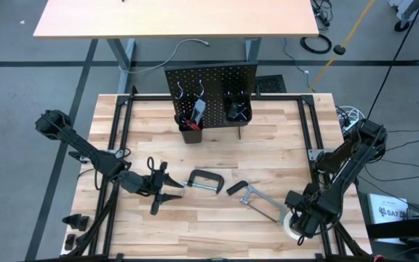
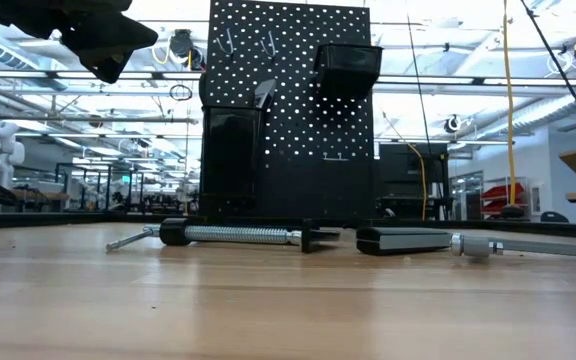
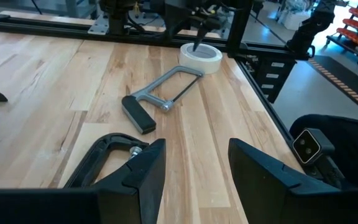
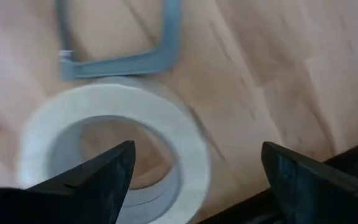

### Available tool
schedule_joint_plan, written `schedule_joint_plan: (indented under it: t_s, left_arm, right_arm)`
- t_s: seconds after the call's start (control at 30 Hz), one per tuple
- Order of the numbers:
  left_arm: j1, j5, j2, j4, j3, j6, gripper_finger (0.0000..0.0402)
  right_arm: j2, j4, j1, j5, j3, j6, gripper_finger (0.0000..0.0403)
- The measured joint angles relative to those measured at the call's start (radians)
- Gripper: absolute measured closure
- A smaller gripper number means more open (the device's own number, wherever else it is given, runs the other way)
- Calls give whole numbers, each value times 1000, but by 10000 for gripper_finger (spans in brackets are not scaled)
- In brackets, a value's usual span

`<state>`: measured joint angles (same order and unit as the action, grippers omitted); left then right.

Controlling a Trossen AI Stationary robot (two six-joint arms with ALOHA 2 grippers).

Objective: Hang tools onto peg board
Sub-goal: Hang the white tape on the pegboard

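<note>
Two grippers, right gripper wide open over half-hidden tape roll, left gripper part open beside cut-off C-clamp

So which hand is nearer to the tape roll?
The right hand. It hangs directly over the tape roll, fingers open. The left hand is far across the table, part open at the C-clamp, with the grey hacksaw lying between.

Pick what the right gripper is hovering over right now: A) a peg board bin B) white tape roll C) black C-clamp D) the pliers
B: the right wrist view shows the right gripper with fingers spread open directly above the white tape roll, and the high view puts that gripper at the roll near the table's front right corner, with the grey hacksaw just beside it.
</note>
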<state>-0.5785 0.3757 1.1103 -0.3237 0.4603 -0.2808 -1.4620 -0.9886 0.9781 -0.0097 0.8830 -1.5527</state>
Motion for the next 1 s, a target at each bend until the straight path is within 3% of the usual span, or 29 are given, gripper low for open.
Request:
schedule_joint_plan:
  t_s: [0.47,0.7,0.83,1.0]
  left_arm:
    - [0,0,0,0,0,0,224]
    - [0,0,0,0,0,1,224]
    - [0,0,0,0,0,1,224]
    - [0,2,0,0,0,1,224]
  right_arm:
    - [-27,17,63,0,-21,-26,62]
    - [-96,38,81,-73,-20,-21,70]
    - [-108,54,85,-75,-20,-19,113]
    - [-108,60,84,-73,-20,-30,218]
